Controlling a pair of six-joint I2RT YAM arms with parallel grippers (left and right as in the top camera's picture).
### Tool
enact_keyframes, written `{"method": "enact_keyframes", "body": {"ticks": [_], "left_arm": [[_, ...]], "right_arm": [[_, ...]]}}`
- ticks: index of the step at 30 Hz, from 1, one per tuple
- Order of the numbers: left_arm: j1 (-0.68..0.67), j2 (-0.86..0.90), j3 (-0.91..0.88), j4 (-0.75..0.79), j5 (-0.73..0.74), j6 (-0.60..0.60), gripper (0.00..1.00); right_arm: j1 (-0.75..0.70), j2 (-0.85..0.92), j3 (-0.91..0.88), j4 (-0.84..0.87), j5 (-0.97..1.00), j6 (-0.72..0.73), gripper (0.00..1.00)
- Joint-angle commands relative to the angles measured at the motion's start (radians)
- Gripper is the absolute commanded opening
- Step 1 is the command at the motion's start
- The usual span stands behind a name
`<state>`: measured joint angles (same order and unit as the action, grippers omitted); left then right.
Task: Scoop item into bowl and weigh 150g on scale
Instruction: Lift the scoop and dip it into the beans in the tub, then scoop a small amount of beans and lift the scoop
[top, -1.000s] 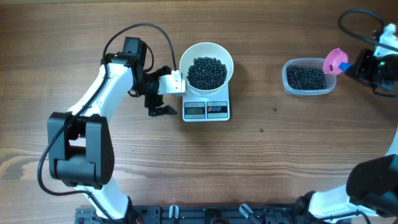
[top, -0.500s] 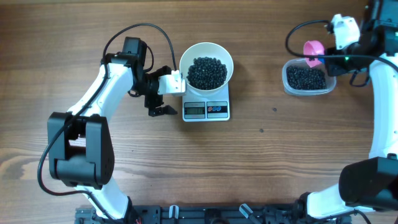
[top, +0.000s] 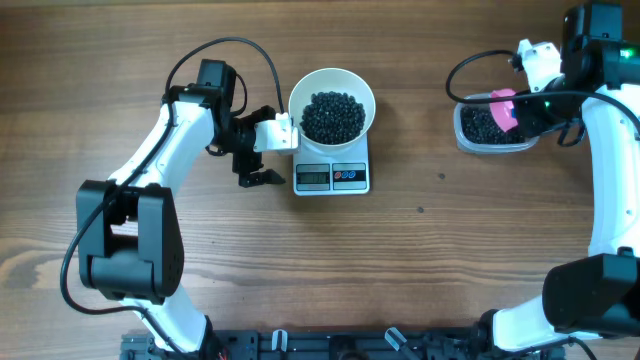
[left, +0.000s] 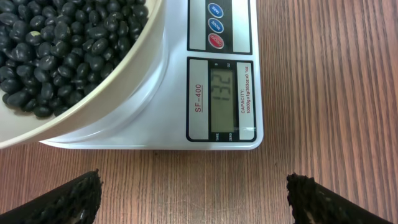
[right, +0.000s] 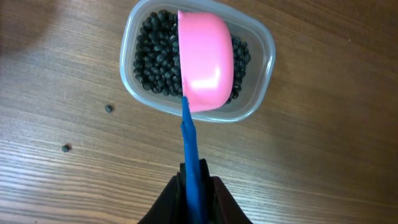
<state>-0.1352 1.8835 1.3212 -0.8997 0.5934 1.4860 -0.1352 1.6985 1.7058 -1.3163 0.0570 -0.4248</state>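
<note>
- Right end effector clenched on the blue handle of the pink scoop; jaws nearly closed around the thin handle.
- Scoop head sits straight ahead of the fingers, over the clear tub, well above the beans in it. Can't tell if it is loaded.
- Two stray beans on the bench, off to the side of the tub.
- Right arm is stretched out to the far edge, wrist angled down at the tub.
- Step, as I judge it: refilling the scoop for a top-up.
- Next move needs a dip and a level lift, then a carry across to the bowl, well apart from this end effector.
- Left end effector released, jaws wide, holding nothing, parked low just beside the scale.
- Bowl sits on the scale, well filled; display reads 132, so a small portion more is needed.
- Left arm is bent at the elbow.
</note>
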Motion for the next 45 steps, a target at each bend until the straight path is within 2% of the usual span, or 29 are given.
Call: {"method": "enact_keyframes", "body": {"ticks": [1, 9, 14, 24, 26, 33, 38, 41, 45], "left_arm": [[0.003, 0.011, -0.01, -0.001, 0.019, -0.001, 1.0], [0.003, 0.011, -0.01, -0.001, 0.019, -0.001, 1.0], [0.003, 0.011, -0.01, -0.001, 0.019, -0.002, 1.0], [0.003, 0.011, -0.01, -0.001, 0.019, -0.001, 1.0], [0.003, 0.011, -0.01, -0.001, 0.019, -0.001, 1.0], [0.003, 0.011, -0.01, -0.001, 0.019, -0.002, 1.0], [0.003, 0.011, -0.01, -0.001, 0.019, -0.002, 1.0], [0.003, 0.011, -0.01, -0.001, 0.019, -0.001, 1.0], [0.003, 0.011, -0.01, -0.001, 0.019, -0.001, 1.0]], "right_arm": [[0.002, 0.014, -0.042, 0.025, 0.029, -0.002, 0.05], [-0.014, 0.014, -0.157, 0.114, 0.079, 0.037, 0.04], [-0.015, 0.014, -0.193, 0.251, 0.103, 0.105, 0.05], [-0.015, 0.015, -0.249, 0.307, 0.092, 0.166, 0.04], [-0.014, 0.015, -0.317, 0.348, -0.02, 0.172, 0.04], [-0.015, 0.015, -0.327, 0.342, -0.304, 0.278, 0.05], [-0.027, 0.015, -0.326, 0.27, -0.322, 0.278, 0.04], [-0.092, 0.015, -0.326, 0.229, -0.343, 0.266, 0.04], [-0.214, 0.015, -0.326, 0.224, -0.524, 0.24, 0.04]]}}
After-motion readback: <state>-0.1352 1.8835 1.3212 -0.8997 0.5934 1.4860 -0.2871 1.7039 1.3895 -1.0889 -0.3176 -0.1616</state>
